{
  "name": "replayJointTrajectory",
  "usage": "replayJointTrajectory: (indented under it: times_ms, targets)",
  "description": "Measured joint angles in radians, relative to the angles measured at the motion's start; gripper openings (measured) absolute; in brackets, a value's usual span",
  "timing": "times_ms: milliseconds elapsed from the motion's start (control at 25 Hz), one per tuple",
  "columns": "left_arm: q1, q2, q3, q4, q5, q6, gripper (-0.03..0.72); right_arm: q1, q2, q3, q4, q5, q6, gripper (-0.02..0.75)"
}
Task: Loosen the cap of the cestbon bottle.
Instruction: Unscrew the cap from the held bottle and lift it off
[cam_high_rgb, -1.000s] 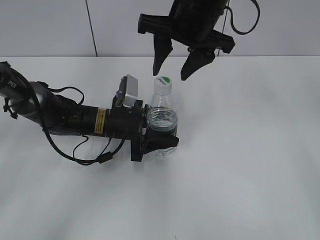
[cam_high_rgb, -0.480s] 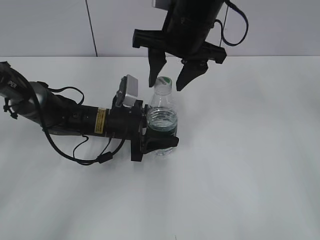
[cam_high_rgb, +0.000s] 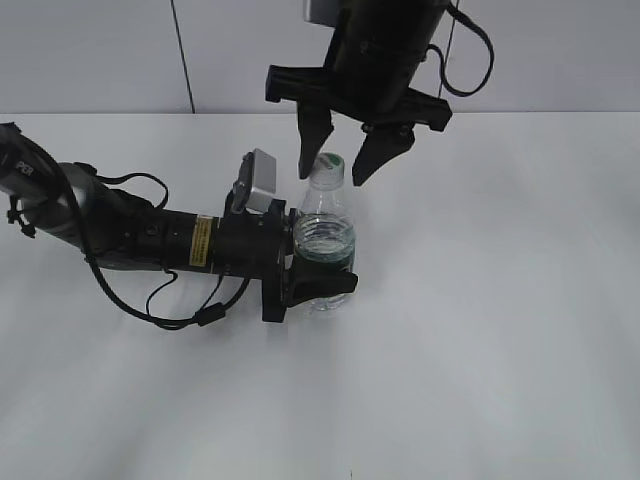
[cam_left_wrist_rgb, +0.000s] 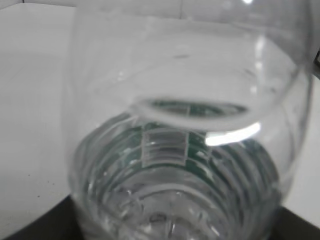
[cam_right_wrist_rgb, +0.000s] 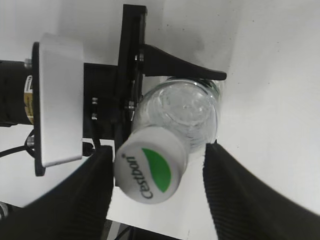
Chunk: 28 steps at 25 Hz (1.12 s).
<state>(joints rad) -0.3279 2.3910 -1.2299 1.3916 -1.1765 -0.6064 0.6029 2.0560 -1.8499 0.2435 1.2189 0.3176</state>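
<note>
On the white table (cam_high_rgb: 480, 350), left claw (cam_high_rgb: 318, 285) clamps the upright cestbon bottle (cam_high_rgb: 324, 240) at its label band. Right claw (cam_high_rgb: 340, 165) spread wide, fingers straddling the cap (cam_right_wrist_rgb: 150, 171), not touching.

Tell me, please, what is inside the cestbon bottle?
The cestbon bottle holds clear water in its lower part, with air above up to the cap. The left gripper clamps its lower middle, and the bottom still shows below.

Exterior camera looks down across the table (cam_high_rgb: 480, 330); both wrist cameras share the cestbon bottle (cam_high_rgb: 324, 240), left pressed close, right overhead
</note>
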Motion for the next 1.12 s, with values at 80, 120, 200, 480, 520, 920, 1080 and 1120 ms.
replayJointTrajectory:
  times_ms: [80, 120, 200, 480, 520, 920, 1080, 1120]
  targets:
    - [0.0, 0.0, 0.0, 0.0, 0.0, 0.0, 0.41, 0.0, 0.004, 0.0, 0.0, 0.0, -0.002, 0.408]
    - [0.0, 0.0, 0.0, 0.0, 0.0, 0.0, 0.41, 0.0, 0.004, 0.0, 0.003, 0.0, -0.003, 0.382]
    - [-0.001, 0.0, 0.0, 0.0, 0.002, 0.0, 0.41, 0.0, 0.004, 0.0, 0.005, 0.0, -0.01, 0.333]
    - [-0.001, 0.0, 0.0, -0.002, 0.003, 0.0, 0.41, 0.0, 0.004, -0.001, -0.005, 0.0, -0.03, 0.331]
    - [-0.001, 0.0, 0.0, -0.002, 0.003, 0.0, 0.41, 0.0, 0.004, -0.001, -0.005, 0.0, -0.039, 0.331]
    - [-0.001, -0.001, -0.003, -0.004, 0.012, 0.003, 0.41, 0.0, 0.006, -0.012, -0.015, 0.002, -0.31, 0.302]
    - [-0.001, -0.001, -0.003, -0.002, 0.012, 0.003, 0.41, 0.0, 0.006, -0.013, -0.014, 0.002, -0.381, 0.302]
    - [-0.001, -0.001, -0.003, -0.002, 0.012, 0.003, 0.41, 0.0, 0.006, -0.013, -0.013, 0.002, -0.392, 0.302]
